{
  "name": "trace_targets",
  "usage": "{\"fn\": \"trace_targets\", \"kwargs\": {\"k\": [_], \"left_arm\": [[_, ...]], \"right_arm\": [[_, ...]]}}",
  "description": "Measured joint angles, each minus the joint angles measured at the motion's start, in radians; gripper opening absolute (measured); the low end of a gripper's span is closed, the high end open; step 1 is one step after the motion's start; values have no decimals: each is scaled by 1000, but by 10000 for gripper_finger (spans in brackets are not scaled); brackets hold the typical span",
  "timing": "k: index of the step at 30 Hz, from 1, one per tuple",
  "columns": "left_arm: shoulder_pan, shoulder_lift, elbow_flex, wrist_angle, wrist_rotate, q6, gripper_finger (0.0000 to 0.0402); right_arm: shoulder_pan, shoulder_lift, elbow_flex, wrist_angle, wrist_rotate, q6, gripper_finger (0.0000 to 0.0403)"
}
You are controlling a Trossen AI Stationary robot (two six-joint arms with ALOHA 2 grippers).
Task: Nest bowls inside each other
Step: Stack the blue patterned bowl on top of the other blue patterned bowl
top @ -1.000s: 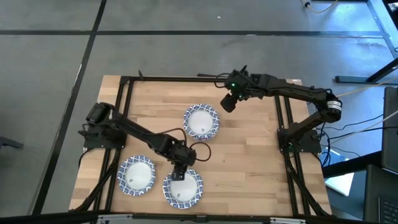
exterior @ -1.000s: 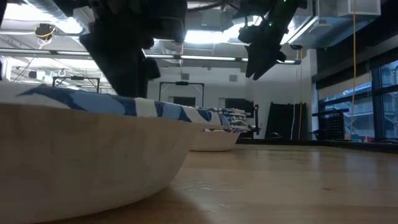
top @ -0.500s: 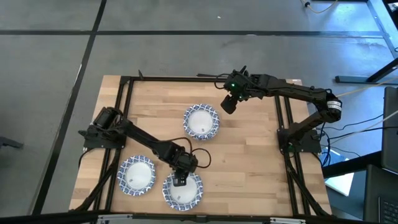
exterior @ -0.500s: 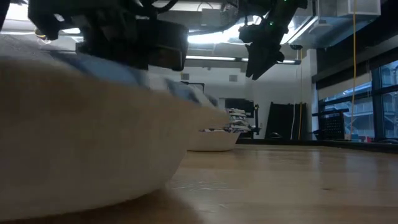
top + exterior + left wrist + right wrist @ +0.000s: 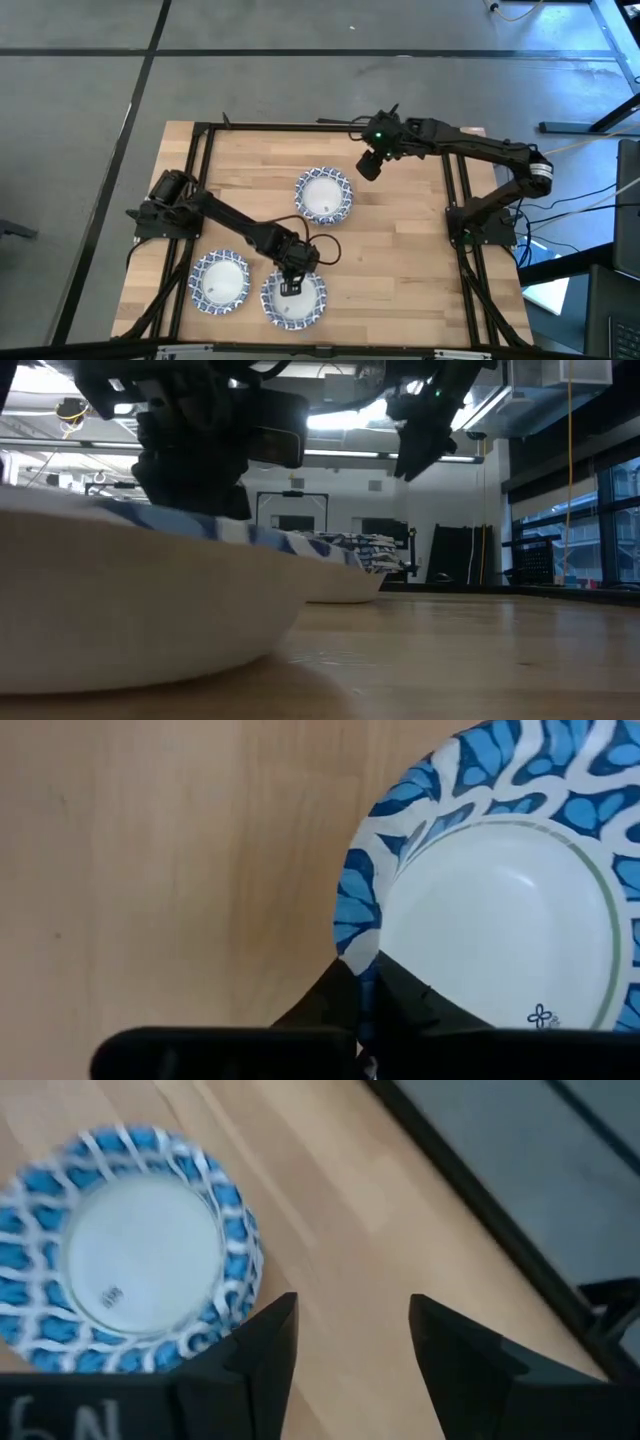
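Note:
Three white bowls with blue-and-white lattice rims rest on their bases on the wooden table: one in the middle, one near left, one near centre. My left gripper is shut on the near-centre bowl, which fills the low view's foreground. My right gripper is open and empty in the air, to the far right of the middle bowl. No other bowls are in view. My left gripper pinches the near-centre bowl's patterned rim on its far side. One finger lies over the white inside and the other is outside, over the table. The fingers come from above, pointing down. Whether the base is off the table, I cannot tell.
A black metal frame runs along the table's left, far and right sides. Bare wood lies between the bowls and the right edge. Cables trail off the right arm's base.
My left gripper has gone a little toward the table's near edge, over the near-centre bowl's far rim. In the low view that bowl rocked and its rim rose, then came partly back down.

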Motion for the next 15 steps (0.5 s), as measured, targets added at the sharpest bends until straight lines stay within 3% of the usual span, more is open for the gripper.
{"fn": "trace_targets", "kwargs": {"k": [7, 15], "left_arm": [[26, -49, -1, -11, -23, 54, 2], [75, -163, -2, -25, -73, 109, 1]], "right_arm": [[0, -176, -30, 25, 16, -27, 193], [12, -536, -289, 115, 19, 21, 193]]}}
